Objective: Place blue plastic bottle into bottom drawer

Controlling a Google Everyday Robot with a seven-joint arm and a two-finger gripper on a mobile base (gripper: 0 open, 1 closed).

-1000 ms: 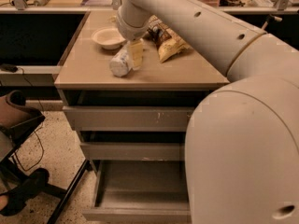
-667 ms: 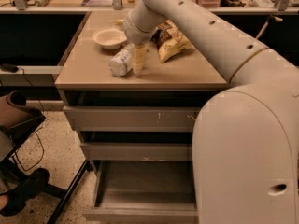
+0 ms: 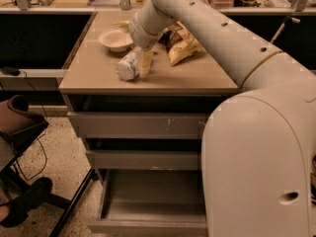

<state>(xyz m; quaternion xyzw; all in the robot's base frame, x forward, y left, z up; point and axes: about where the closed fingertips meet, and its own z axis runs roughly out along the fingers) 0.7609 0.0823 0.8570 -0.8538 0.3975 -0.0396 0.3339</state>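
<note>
Currently the claw (image 3: 142, 66) is down on the tan counter (image 3: 168, 79), right against the small clear crinkled blue plastic bottle (image 3: 126, 67). The bottle lies on its side near the counter's front left. Can't tell whether the claw grips it. A white bowl (image 3: 115, 39) sits just behind it and a brown-and-yellow chip bag (image 3: 180, 44) to the right. Below, the grey metal bottom drawer (image 3: 148, 226) is pulled out.

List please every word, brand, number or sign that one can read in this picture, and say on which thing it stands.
No text can be read here.
Label of the blue plastic bottle: too blurred to read.
Print on the chip bag: too blurred to read.
The gripper, down at the bottle on the cabinet top: no marking shows.
</note>
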